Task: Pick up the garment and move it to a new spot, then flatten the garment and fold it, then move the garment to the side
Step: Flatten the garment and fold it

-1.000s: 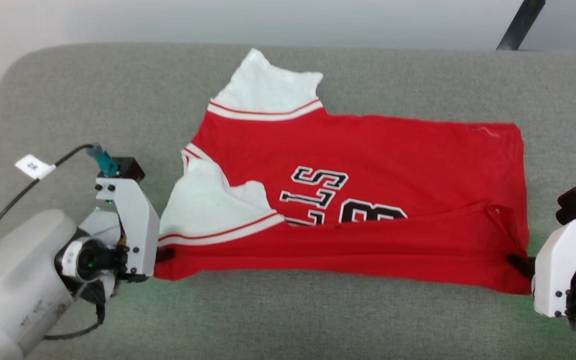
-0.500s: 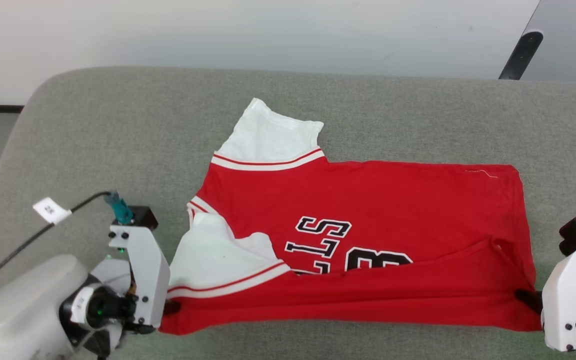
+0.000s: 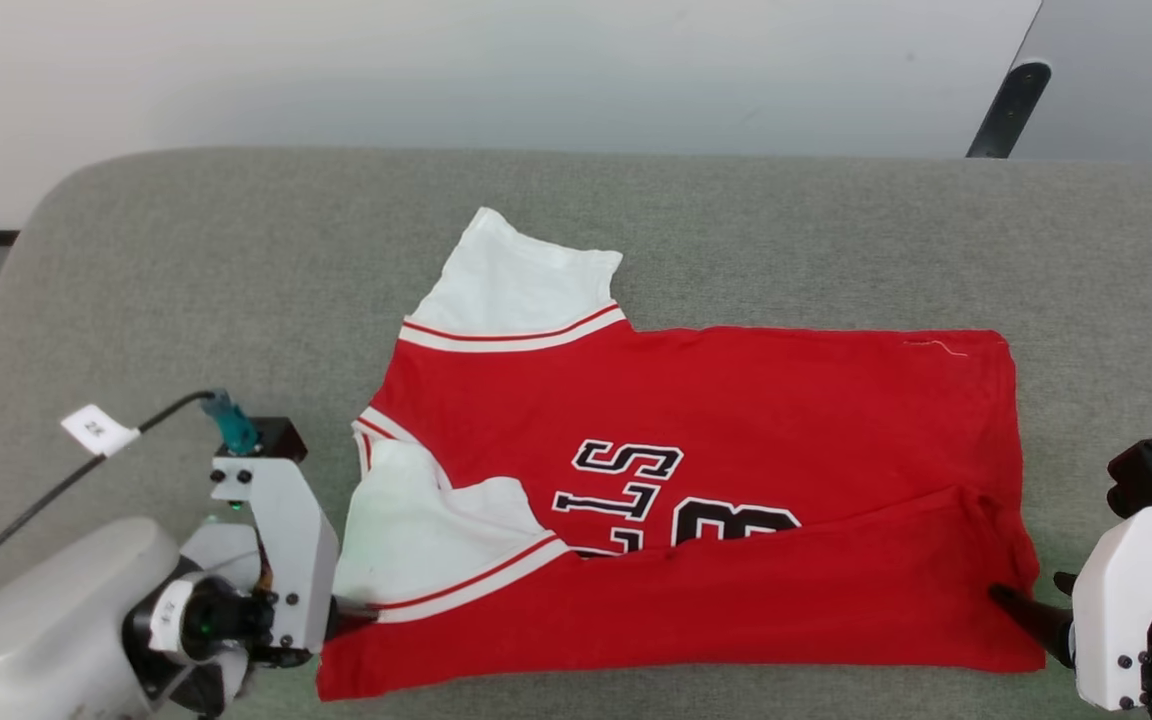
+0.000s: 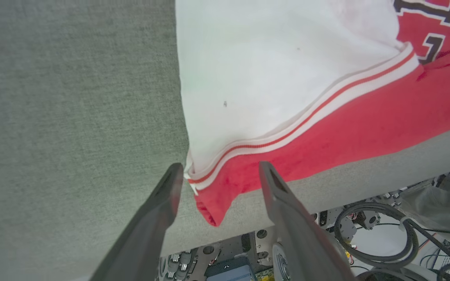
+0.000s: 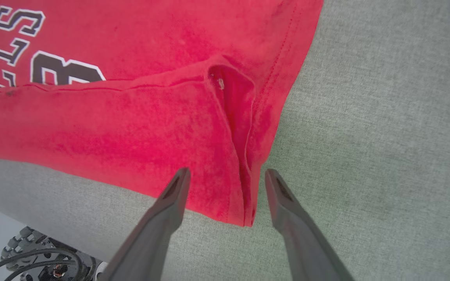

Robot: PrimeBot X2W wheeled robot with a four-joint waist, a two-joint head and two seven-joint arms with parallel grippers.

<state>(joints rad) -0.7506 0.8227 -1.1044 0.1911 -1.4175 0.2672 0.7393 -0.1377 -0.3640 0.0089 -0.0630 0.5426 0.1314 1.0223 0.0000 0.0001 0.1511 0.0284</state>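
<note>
Left hand [image 4: 220, 168] and right hand [image 5: 227, 171] have let go of the red shirt [image 3: 736, 400], fingers spread. 1 fold looks done; more folding and moving aside remain.

Red jersey [image 3: 736, 400] lies on the grey cushion [image 3: 186, 300], a gripper at each near corner.
Its near edge is folded over the black lettering [image 3: 626, 490]; left gripper [image 3: 348, 612] beside a white sleeve [image 3: 416, 540], right gripper [image 3: 1028, 590] at the hem corner.

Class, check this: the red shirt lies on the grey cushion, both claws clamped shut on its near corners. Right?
No: the left claw and right claw stand open around corners of the shirt, as both wrist views show. The rest holds.
</note>
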